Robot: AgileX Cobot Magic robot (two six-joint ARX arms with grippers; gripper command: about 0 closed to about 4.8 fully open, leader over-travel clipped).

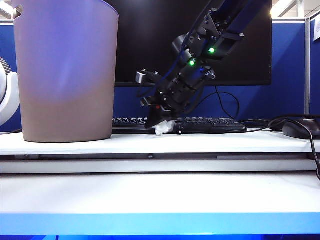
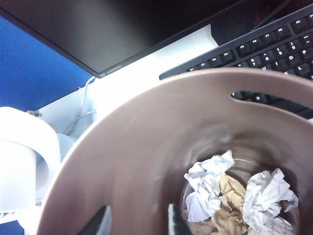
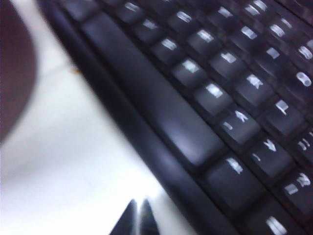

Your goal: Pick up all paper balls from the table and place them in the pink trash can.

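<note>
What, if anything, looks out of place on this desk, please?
One white paper ball lies against the keyboard front, outside the pink trash can. The right hand is down at it, shut, with no paper showing between its fingertips. The left hand hangs open above the can.

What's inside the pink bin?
The left wrist view looks into the pink bin: white paper balls and a tan one lie at the bottom. Whatever sits under them is covered. The exterior view shows only its outside.
</note>
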